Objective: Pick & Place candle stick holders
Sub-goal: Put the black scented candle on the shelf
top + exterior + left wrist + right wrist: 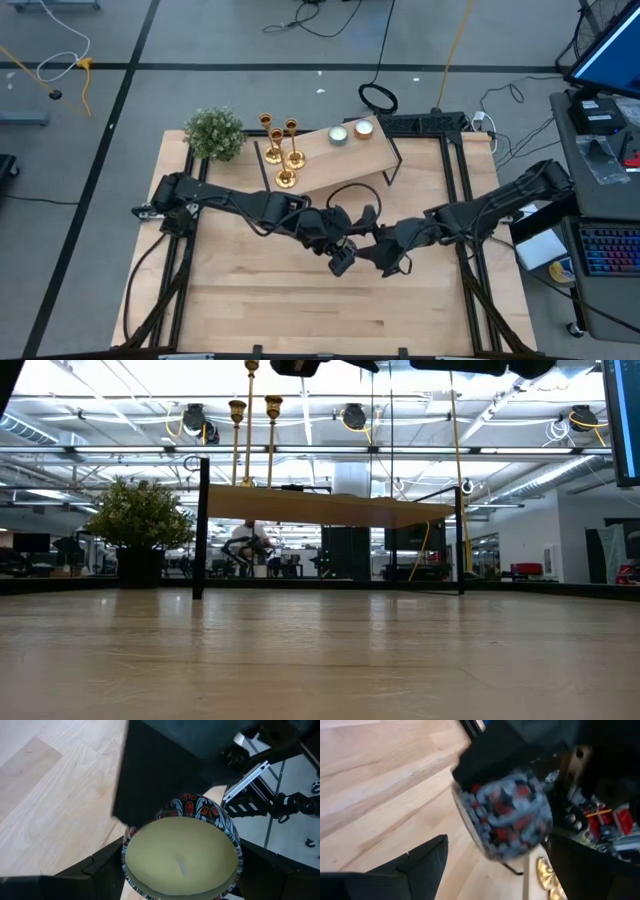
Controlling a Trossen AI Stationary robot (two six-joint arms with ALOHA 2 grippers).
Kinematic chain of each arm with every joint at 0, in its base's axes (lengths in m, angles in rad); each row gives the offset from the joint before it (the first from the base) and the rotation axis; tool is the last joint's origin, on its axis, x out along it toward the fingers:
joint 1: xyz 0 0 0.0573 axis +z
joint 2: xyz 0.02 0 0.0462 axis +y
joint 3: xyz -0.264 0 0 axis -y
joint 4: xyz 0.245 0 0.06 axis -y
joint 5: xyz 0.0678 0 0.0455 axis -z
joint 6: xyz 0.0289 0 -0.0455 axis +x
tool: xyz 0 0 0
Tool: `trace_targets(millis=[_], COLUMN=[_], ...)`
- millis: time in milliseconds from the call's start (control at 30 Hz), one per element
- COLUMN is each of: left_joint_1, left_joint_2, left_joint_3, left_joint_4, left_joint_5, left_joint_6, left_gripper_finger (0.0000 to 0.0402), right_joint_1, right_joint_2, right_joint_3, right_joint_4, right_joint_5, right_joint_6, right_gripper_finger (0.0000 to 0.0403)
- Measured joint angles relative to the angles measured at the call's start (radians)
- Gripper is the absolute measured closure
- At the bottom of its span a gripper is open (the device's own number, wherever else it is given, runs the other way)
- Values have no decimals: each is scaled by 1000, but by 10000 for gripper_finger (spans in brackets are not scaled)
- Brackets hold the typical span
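Observation:
Three gold candle stick holders (283, 150) stand on their round bases at the left end of a raised wooden shelf (345, 160); the low view shows their stems (255, 435). Above the table's middle my left gripper (181, 855) is shut on a patterned candle tin (182, 855) filled with pale yellow wax. My right gripper (495, 845) is open and faces the same tin (502, 815), with a finger on either side of it and a gap at each. From above, the two grippers (343, 258) (378, 248) meet head to head. My left gripper pinches the tin's round side wall (126, 865) between its two fingers, one on each opposite side. The fingers slant down from the table's left. The tin is lifted clear of the table, its open wax top turned toward the wrist.
Two tealights (350, 132) lie on the shelf's right half. A potted plant (214, 133) stands at the back left. Black shelf legs (200, 525) reach down to the table. Bare wood lies toward the near edge (320, 310).

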Motion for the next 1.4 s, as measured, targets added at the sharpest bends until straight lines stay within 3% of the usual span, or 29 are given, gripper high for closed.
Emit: trace_targets(millis=[467, 1400], left_joint_1=[1, 3], left_joint_2=[0, -2], left_joint_3=[0, 0], left_joint_4=[2, -12], left_joint_5=[-3, 32], left_joint_6=[-43, -81], left_gripper_finger=[98, 98], right_joint_1=[3, 30], right_joint_2=[17, 17], right_joint_3=[0, -2], right_joint_4=[90, 82], right_joint_5=[50, 75], right_joint_6=[-181, -191], right_gripper_finger=[90, 230])
